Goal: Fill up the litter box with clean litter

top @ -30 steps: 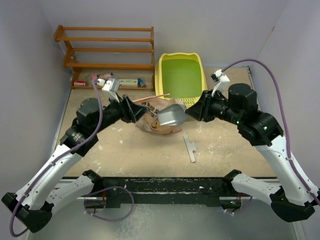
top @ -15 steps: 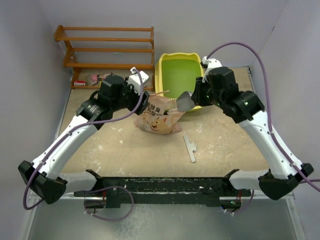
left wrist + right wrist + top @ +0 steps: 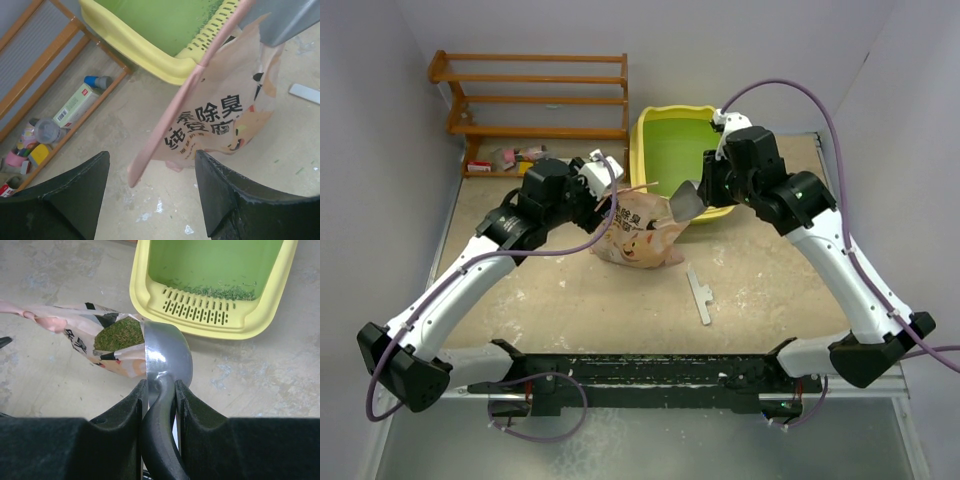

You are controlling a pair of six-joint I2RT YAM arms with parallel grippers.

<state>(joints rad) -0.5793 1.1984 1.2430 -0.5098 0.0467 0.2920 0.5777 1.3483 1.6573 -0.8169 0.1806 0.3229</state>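
Observation:
The yellow litter box (image 3: 638,150) with its green basin stands at the back centre. A thin strip of litter (image 3: 220,291) lies along the basin's near edge. The crinkled pink-tan bag (image 3: 638,238) stands open just in front of it, with greenish granules (image 3: 119,333) showing inside. My right gripper (image 3: 159,385) is shut on the black handle of the grey scoop (image 3: 168,352). The scoop hangs between the bag's mouth and the box's slotted lip (image 3: 197,309). My left gripper (image 3: 152,187) is open. The bag's pink top edge (image 3: 165,120) runs between its fingers without being clamped.
A wooden shelf rack (image 3: 535,100) stands at the back left with small bottles and boxes (image 3: 75,102) on its bottom shelf. A flat pale strip (image 3: 700,296) lies on the table in front of the bag. White dust marks the tabletop, and walls close in on both sides.
My left arm dipped and turned at the bag's top edge and its jaws spread wider. My right arm carried the scoop from over the bag toward the box's front lip.

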